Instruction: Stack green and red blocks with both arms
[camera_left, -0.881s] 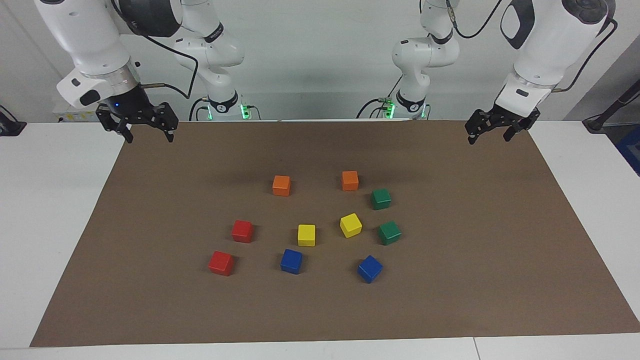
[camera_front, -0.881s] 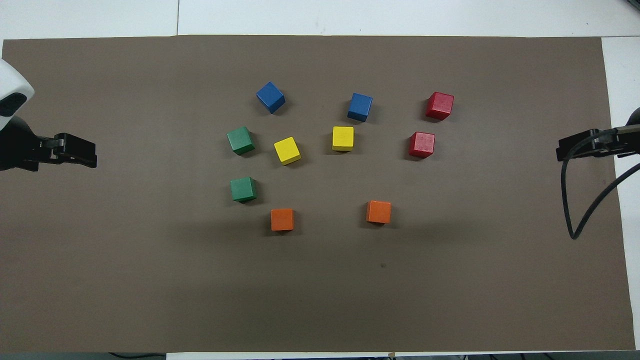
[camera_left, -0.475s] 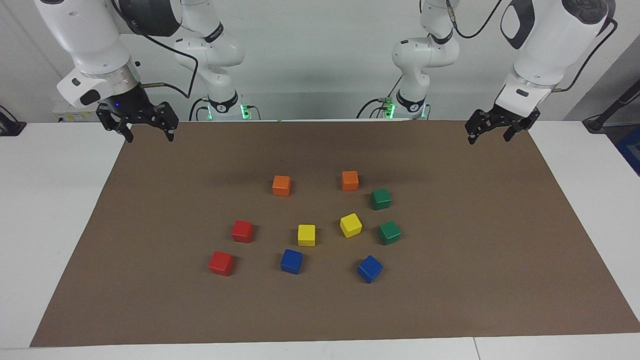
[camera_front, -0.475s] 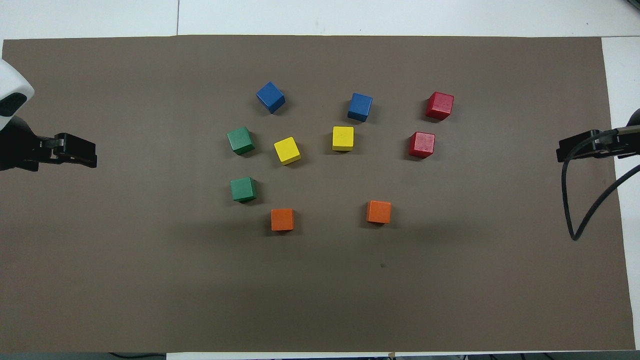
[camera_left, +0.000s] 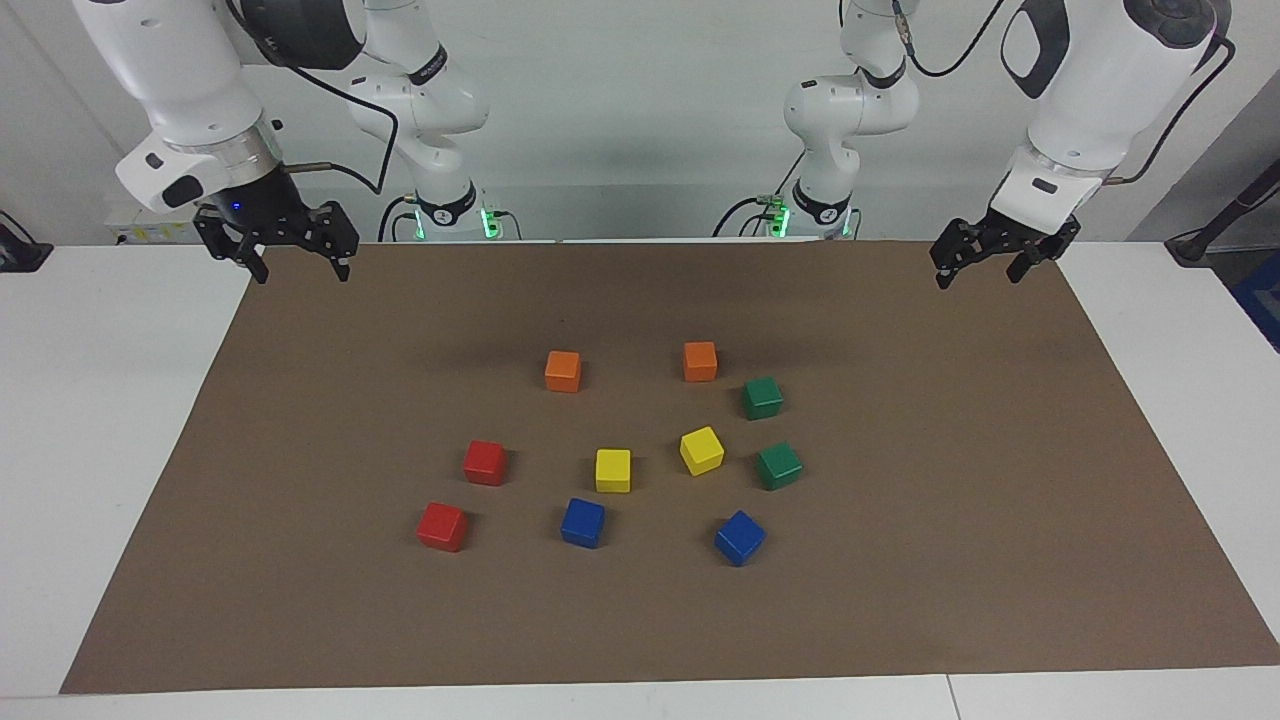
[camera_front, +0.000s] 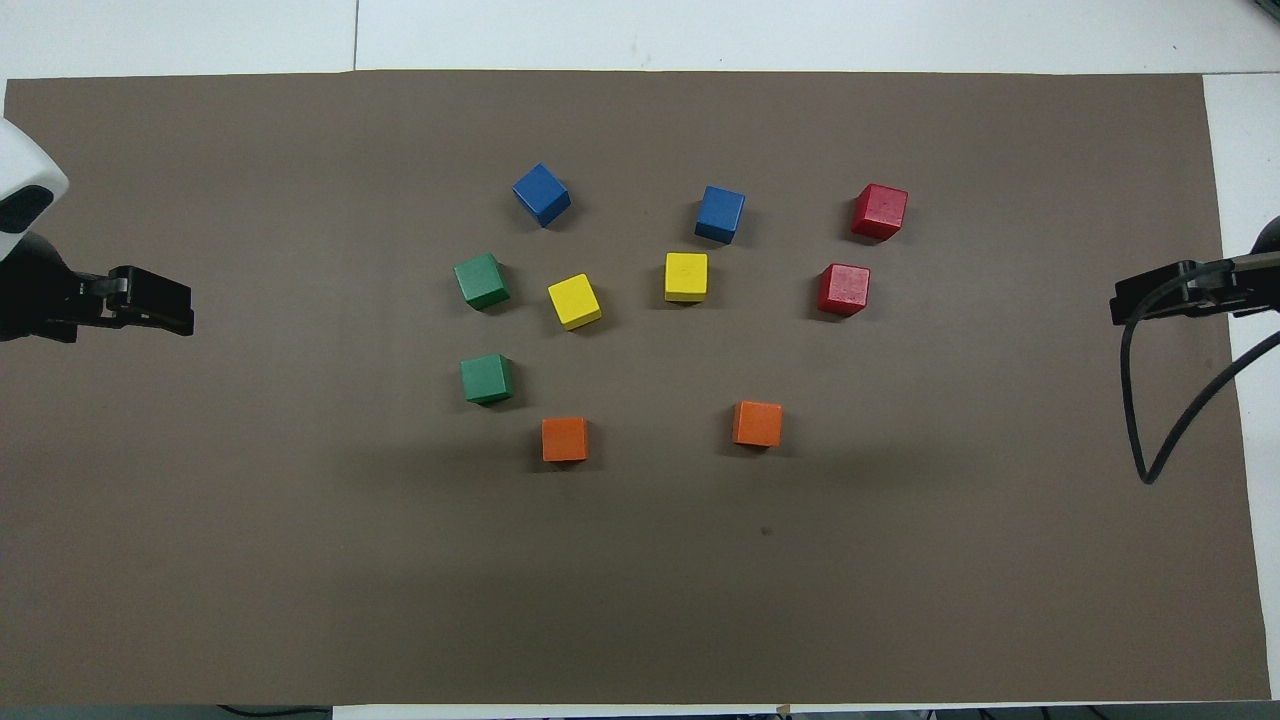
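Two green blocks lie apart on the brown mat, toward the left arm's end; they also show in the overhead view. Two red blocks lie apart toward the right arm's end, also in the overhead view. My left gripper is open and empty, raised over the mat's edge at its own end. My right gripper is open and empty, raised over the mat's edge at its end.
Between the green and red blocks lie two yellow cubes. Two orange cubes lie nearer to the robots, two blue cubes farther from them. The brown mat covers the white table.
My right gripper has shifted very slightly. The left gripper and all the blocks have not moved.
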